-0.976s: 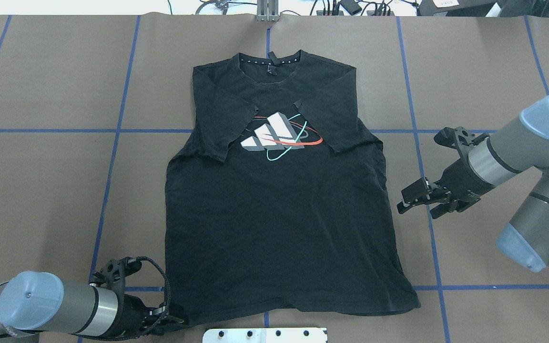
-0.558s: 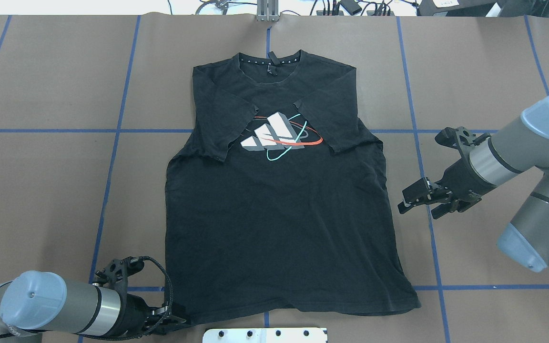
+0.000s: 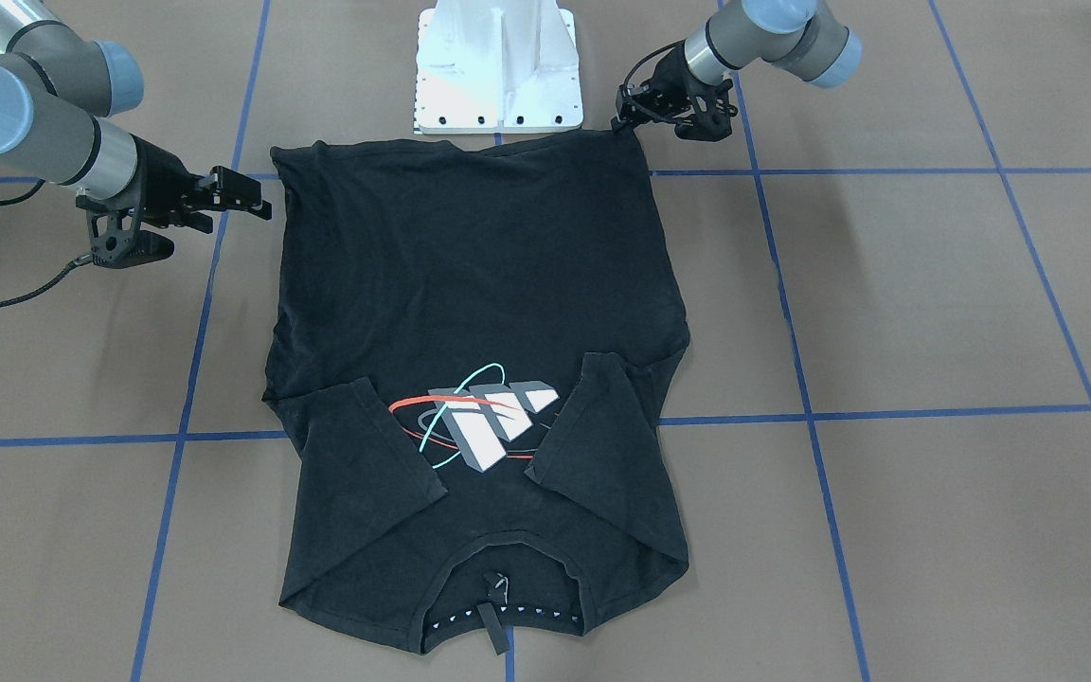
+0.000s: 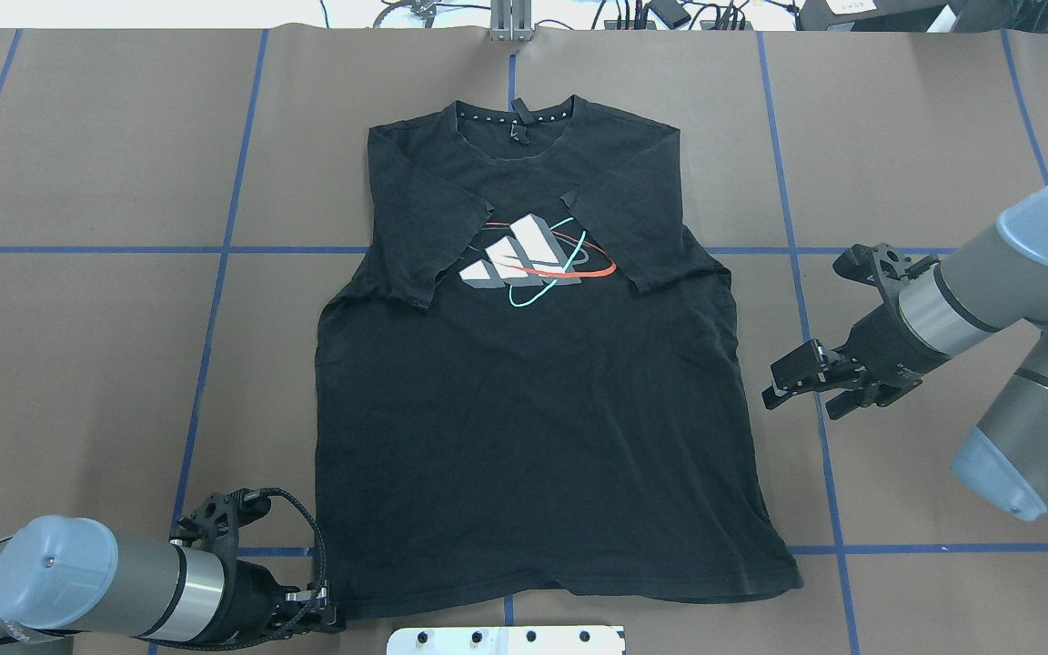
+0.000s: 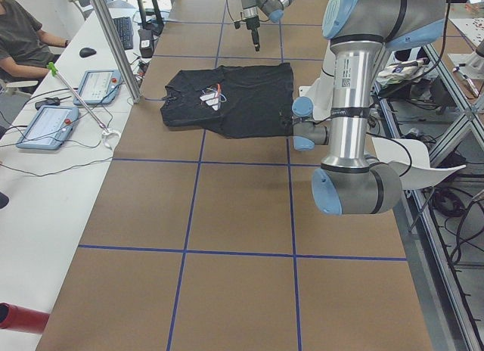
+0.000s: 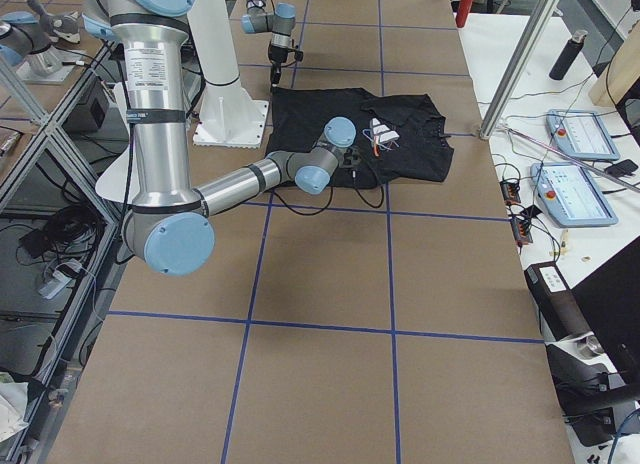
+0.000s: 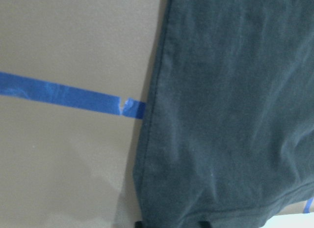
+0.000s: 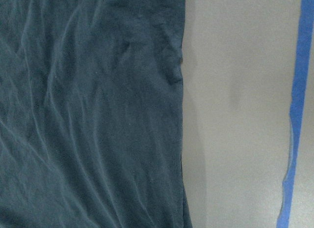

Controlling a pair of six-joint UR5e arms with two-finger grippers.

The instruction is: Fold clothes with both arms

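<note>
The black T-shirt (image 4: 524, 409) lies flat on the table, collar at the far side, both sleeves folded inward beside the white, red and teal logo (image 4: 533, 259). My left gripper (image 4: 331, 620) is low at the shirt's near-left hem corner. The left wrist view shows that corner (image 7: 162, 208) between two dark fingertips (image 7: 138, 223) that stand apart. My right gripper (image 4: 771, 389) hovers open and empty just outside the shirt's right edge, about mid-body. The right wrist view shows that edge (image 8: 179, 115) and bare table. The front-facing view shows the left gripper (image 3: 623, 121) and the right gripper (image 3: 257, 199).
The white bolted base block (image 4: 506, 639) sits at the near edge just behind the hem. Blue tape lines (image 4: 215, 300) grid the brown table. An operator (image 5: 23, 33) and tablets (image 5: 45, 124) are at a side desk beyond the far edge.
My left gripper has drawn back slightly toward the near edge at the hem corner. My right gripper has drifted a little to the right and nearer. The shirt lies as before.
</note>
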